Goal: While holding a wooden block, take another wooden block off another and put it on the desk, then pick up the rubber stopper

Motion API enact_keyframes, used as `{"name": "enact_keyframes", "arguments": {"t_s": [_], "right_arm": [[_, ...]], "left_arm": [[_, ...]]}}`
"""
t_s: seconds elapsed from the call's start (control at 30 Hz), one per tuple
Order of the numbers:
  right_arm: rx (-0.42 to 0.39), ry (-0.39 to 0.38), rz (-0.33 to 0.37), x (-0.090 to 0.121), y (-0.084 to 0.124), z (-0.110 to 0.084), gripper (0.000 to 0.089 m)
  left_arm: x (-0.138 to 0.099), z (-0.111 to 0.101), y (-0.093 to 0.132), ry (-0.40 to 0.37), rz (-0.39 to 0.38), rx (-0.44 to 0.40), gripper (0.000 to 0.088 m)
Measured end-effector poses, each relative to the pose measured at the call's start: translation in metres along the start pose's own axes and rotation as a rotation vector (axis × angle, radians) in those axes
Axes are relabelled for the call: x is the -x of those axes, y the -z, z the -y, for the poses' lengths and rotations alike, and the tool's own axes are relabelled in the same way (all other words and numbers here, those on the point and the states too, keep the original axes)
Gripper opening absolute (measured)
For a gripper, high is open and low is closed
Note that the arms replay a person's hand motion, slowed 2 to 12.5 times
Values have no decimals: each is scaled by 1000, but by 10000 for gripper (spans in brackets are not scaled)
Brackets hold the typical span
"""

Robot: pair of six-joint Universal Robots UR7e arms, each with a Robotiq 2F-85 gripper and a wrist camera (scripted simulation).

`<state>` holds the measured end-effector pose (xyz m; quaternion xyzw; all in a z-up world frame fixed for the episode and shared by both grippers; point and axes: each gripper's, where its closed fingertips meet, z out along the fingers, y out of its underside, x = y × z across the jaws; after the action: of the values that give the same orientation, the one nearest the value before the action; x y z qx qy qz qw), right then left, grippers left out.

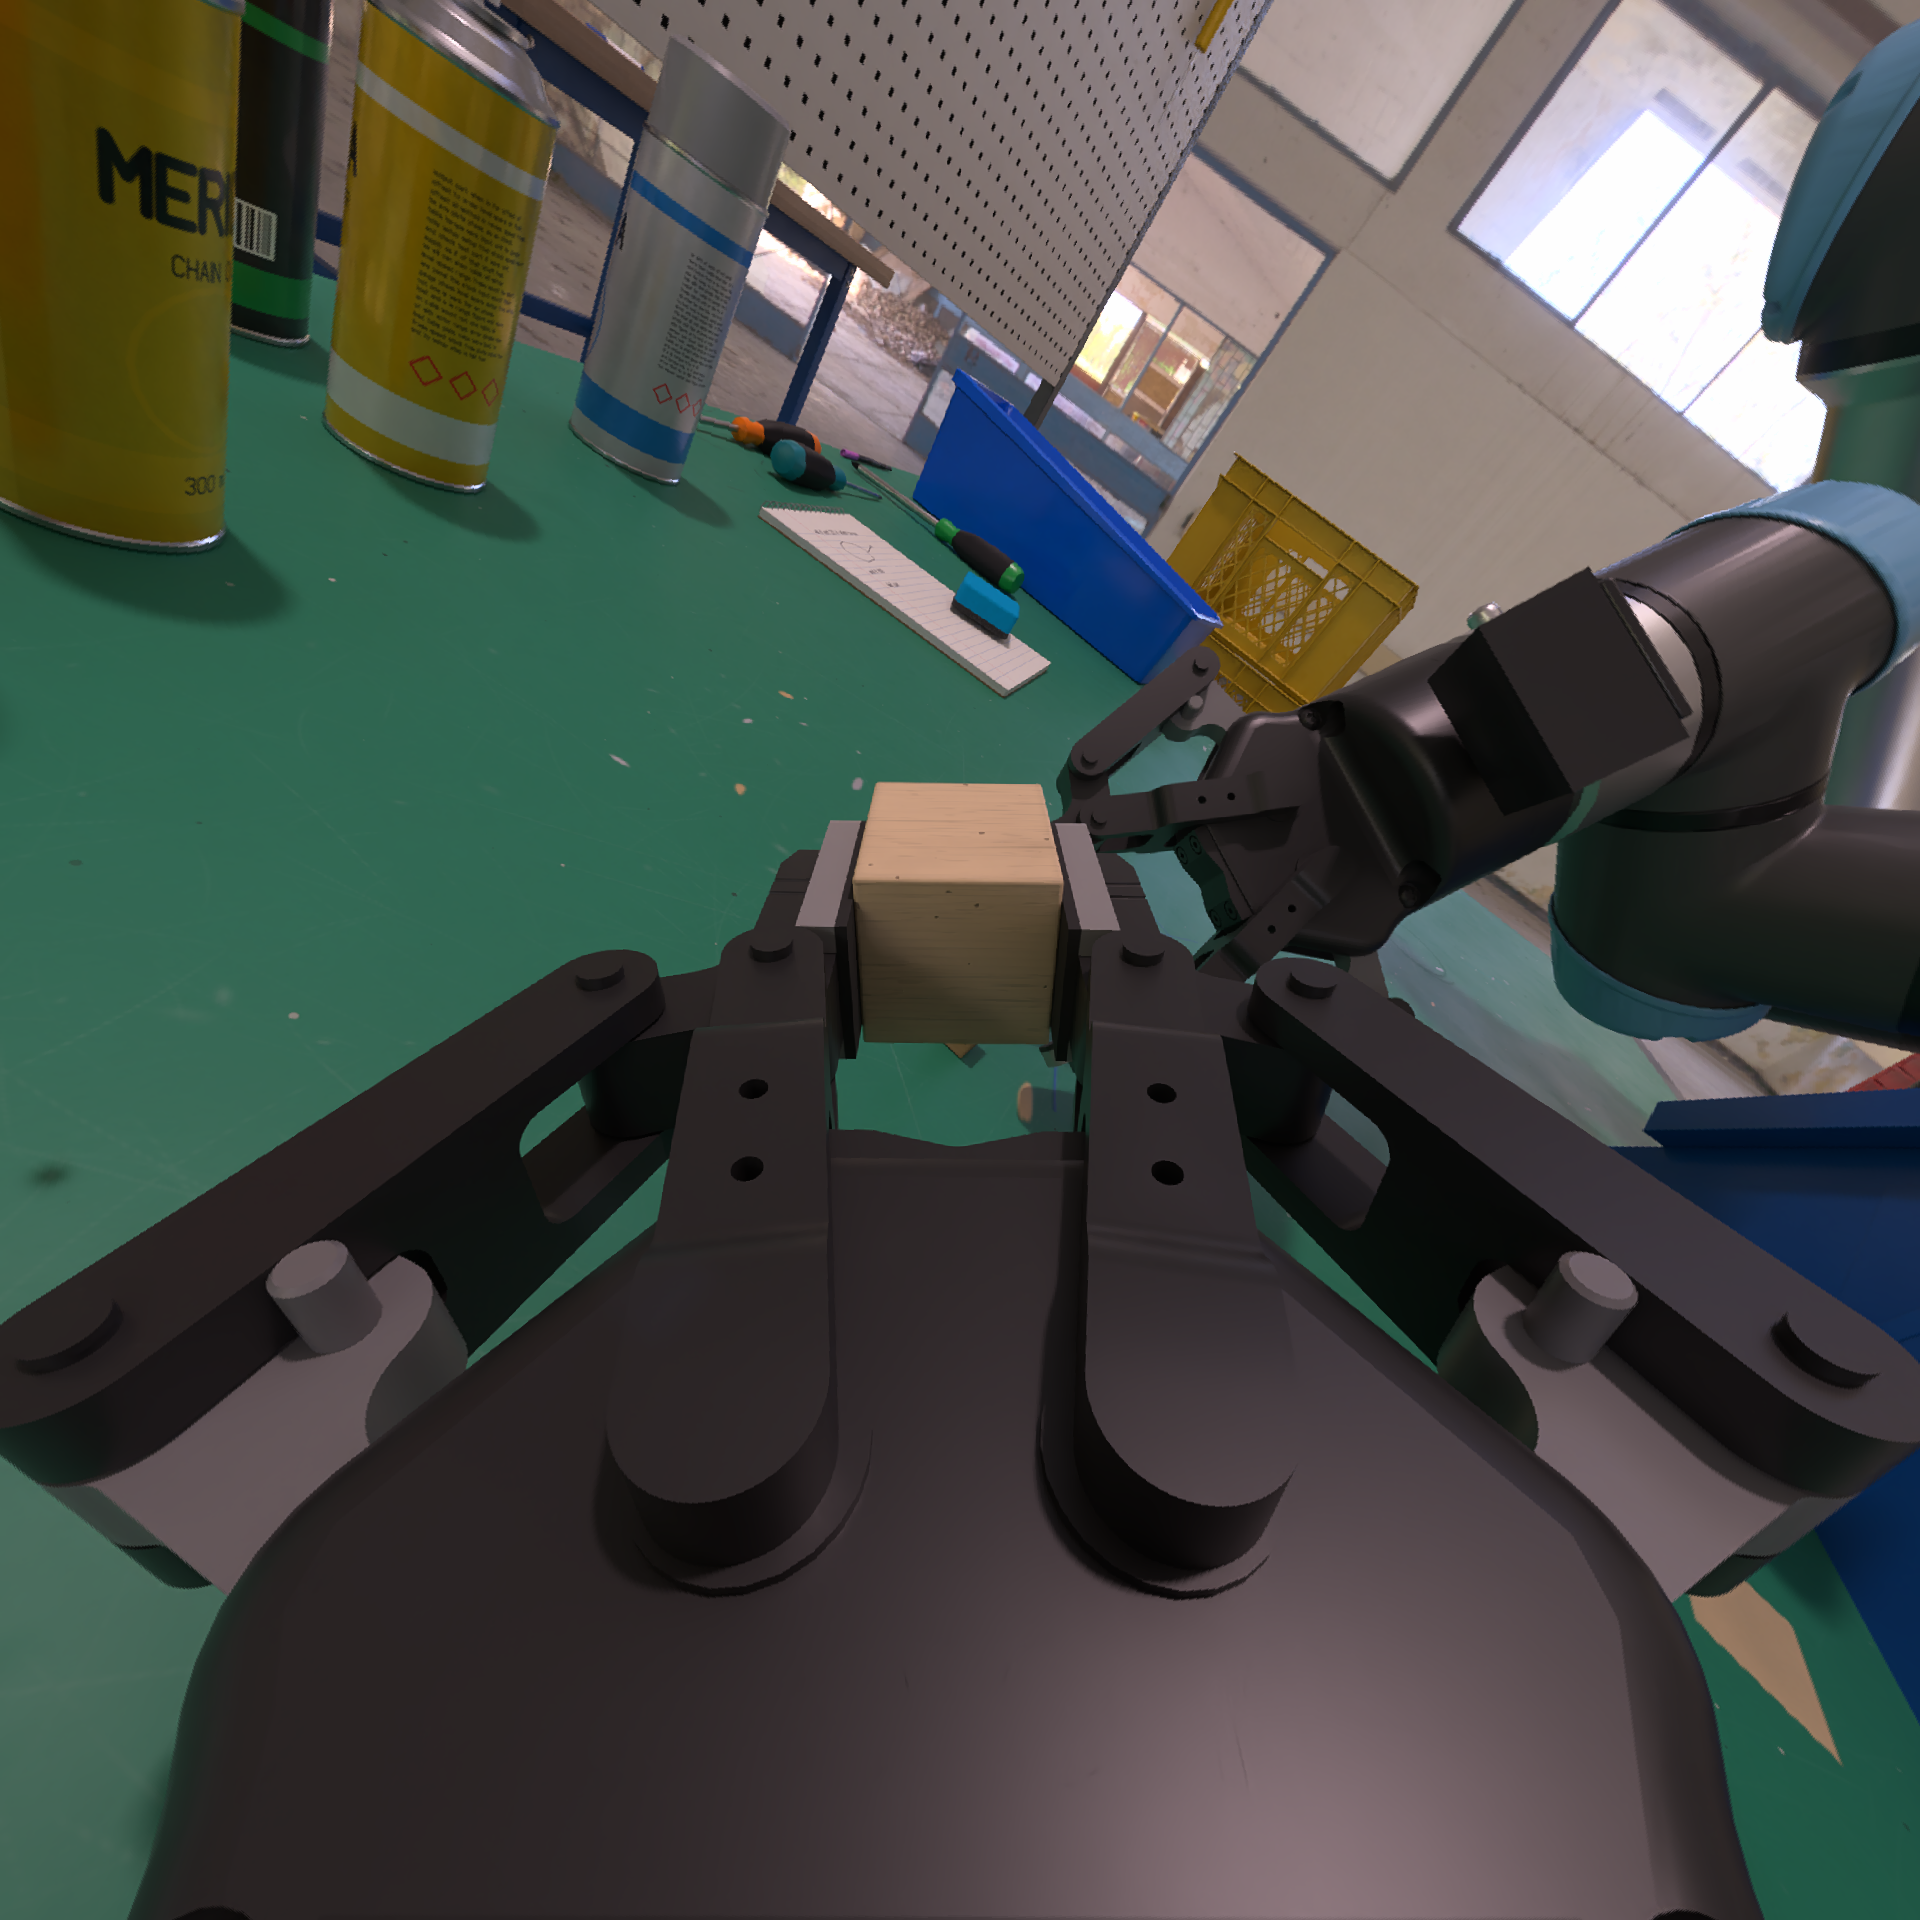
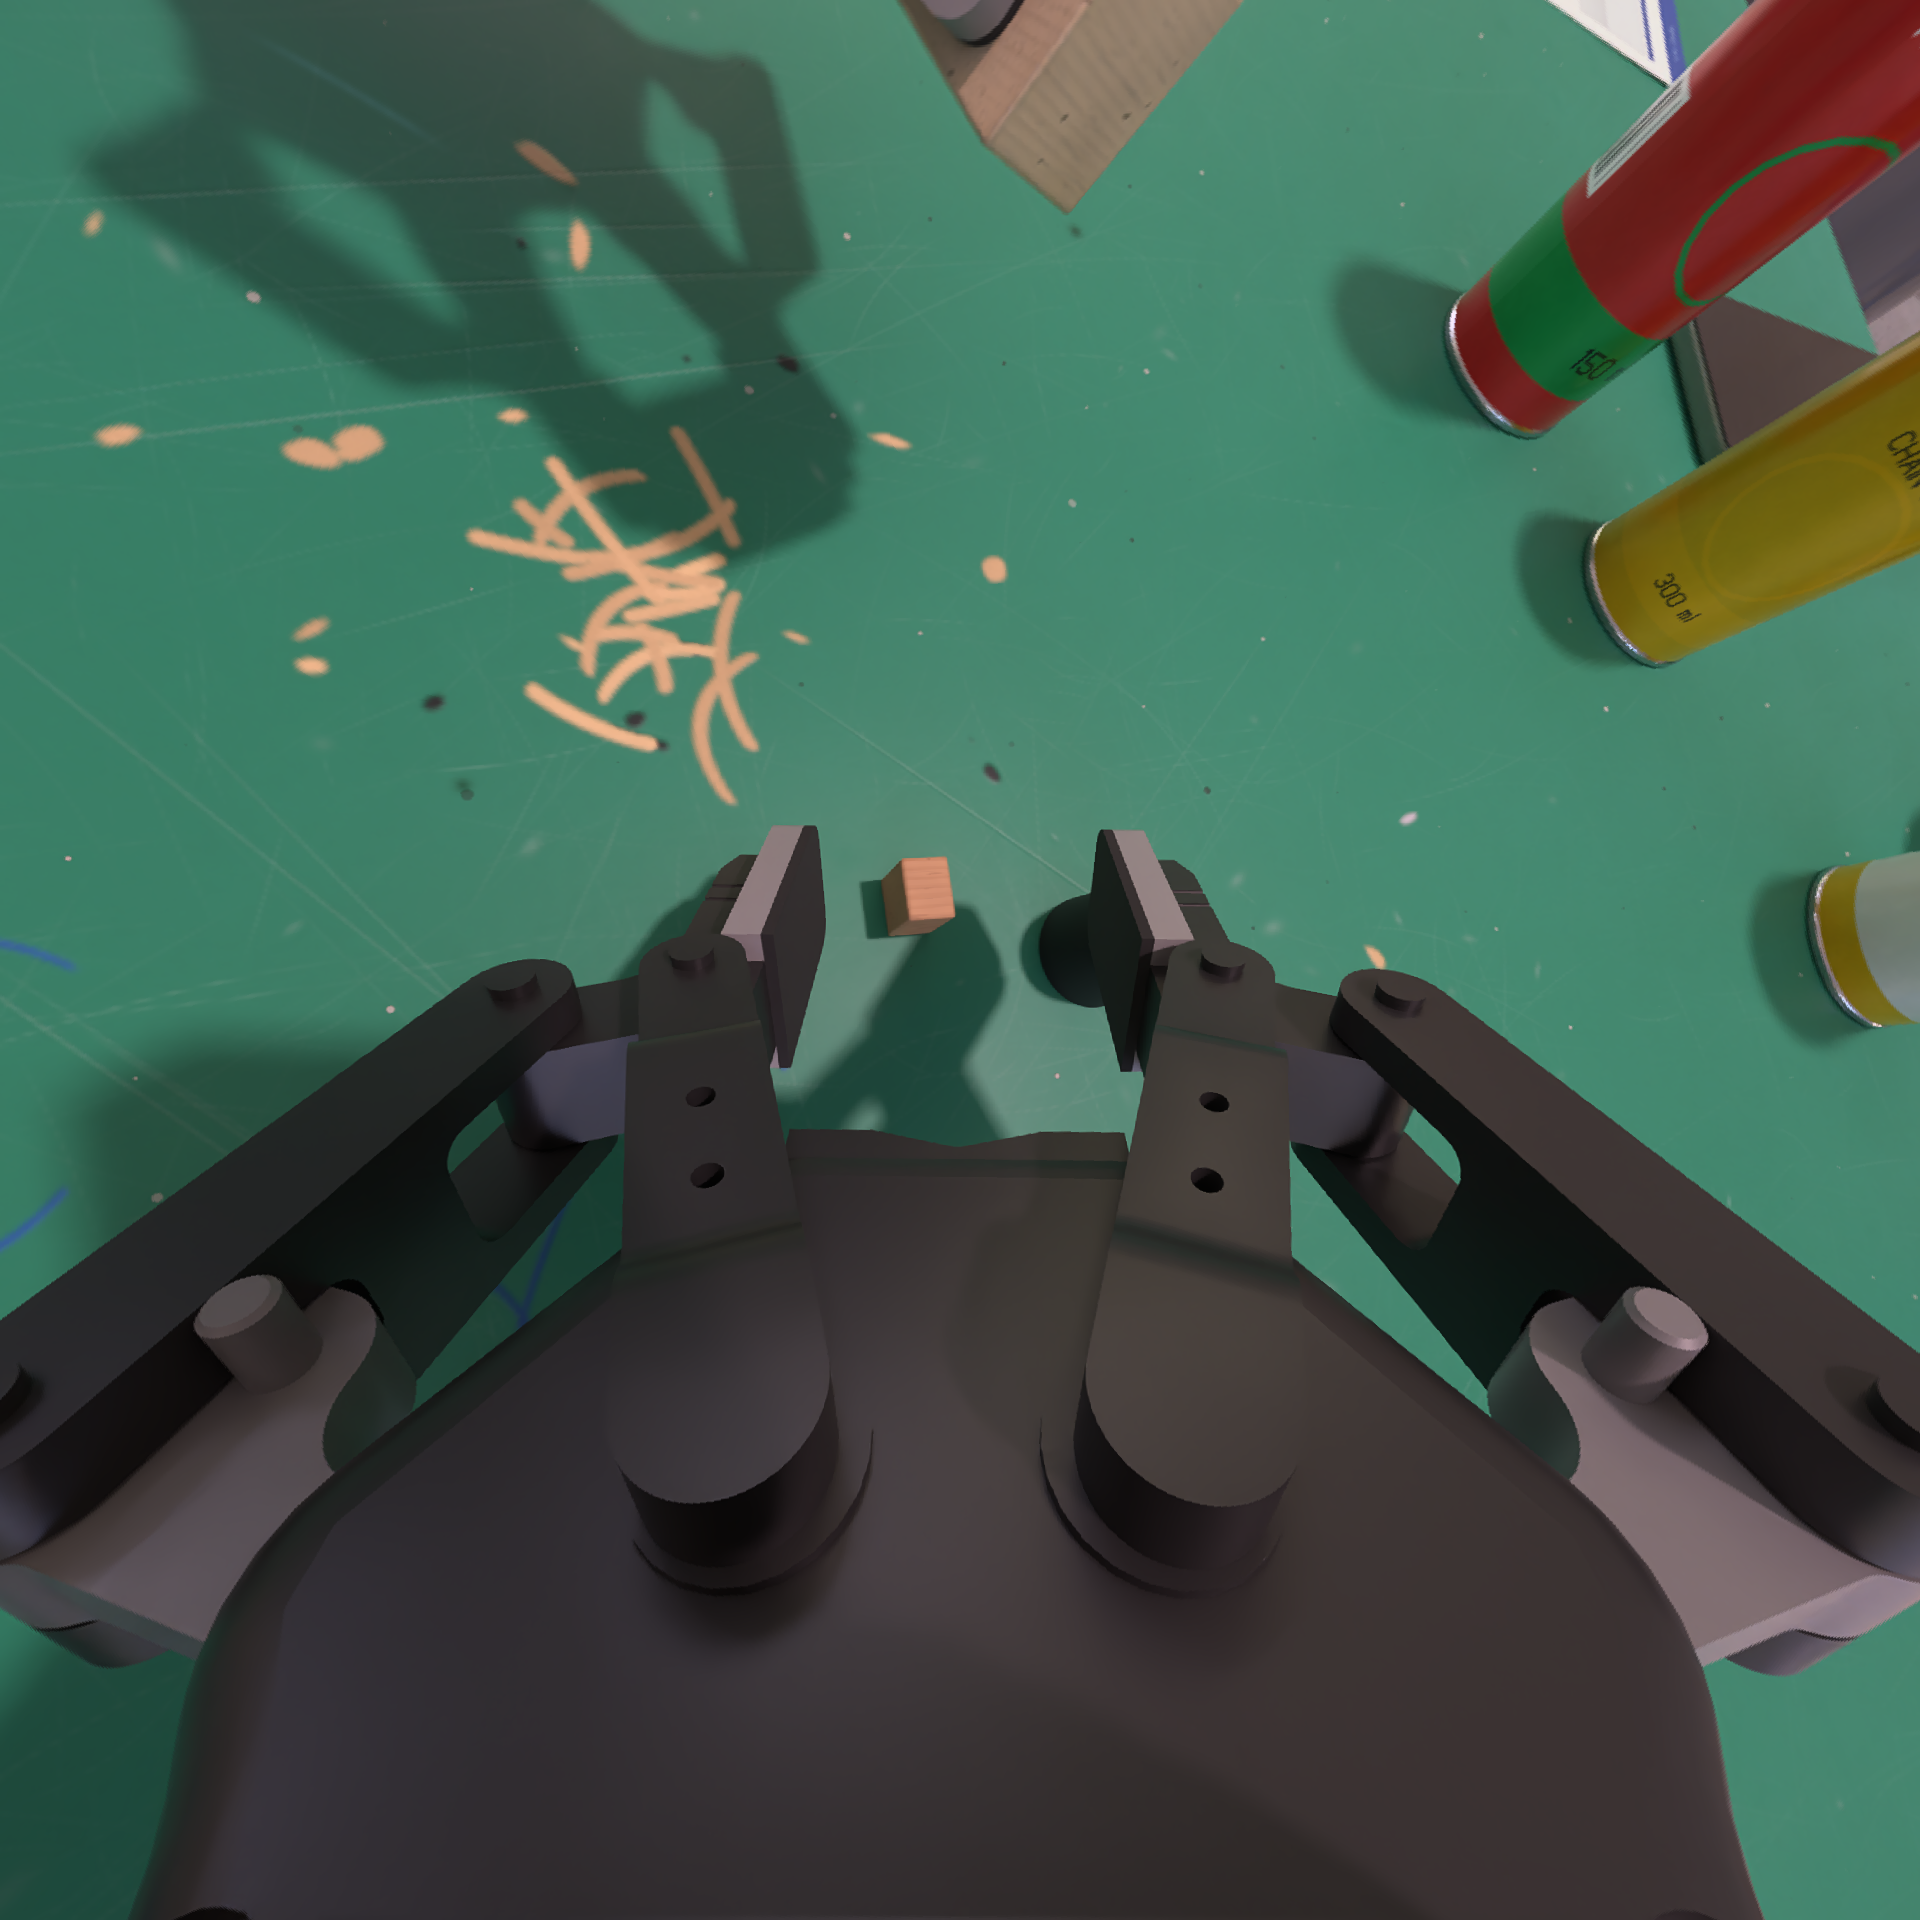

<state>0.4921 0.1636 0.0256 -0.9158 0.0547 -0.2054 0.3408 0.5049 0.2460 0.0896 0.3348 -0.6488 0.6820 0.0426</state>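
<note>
Holding a pale wooden block (image 1: 958,914) pinched between both pads, my left gripper (image 1: 958,925) sits above the green desk (image 1: 416,831), angled low and forward. My right gripper (image 2: 956,940) points down at the desk, jaws spread, gripping nothing. Small orange wooden block (image 2: 920,894) lies on the mat between its fingertips, nearer the left one. Black rubber stopper (image 2: 1070,951) sits just beside the right pad, partly hidden.
</note>
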Motion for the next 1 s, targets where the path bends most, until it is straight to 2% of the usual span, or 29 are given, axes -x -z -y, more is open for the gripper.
{"name": "enact_keyframes", "arguments": {"t_s": [0.4,0.7,1.0], "right_arm": [[-25,-28,5,-22,7,3,480],[28,-1,33,-36,4,-7,512],[69,24,106,-39,-3,-15,558]], "left_arm": [[0,4,3,23,-23,-26,285],[1,7,5,40,-33,-47,285],[3,11,8,60,-37,-74,285]]}}
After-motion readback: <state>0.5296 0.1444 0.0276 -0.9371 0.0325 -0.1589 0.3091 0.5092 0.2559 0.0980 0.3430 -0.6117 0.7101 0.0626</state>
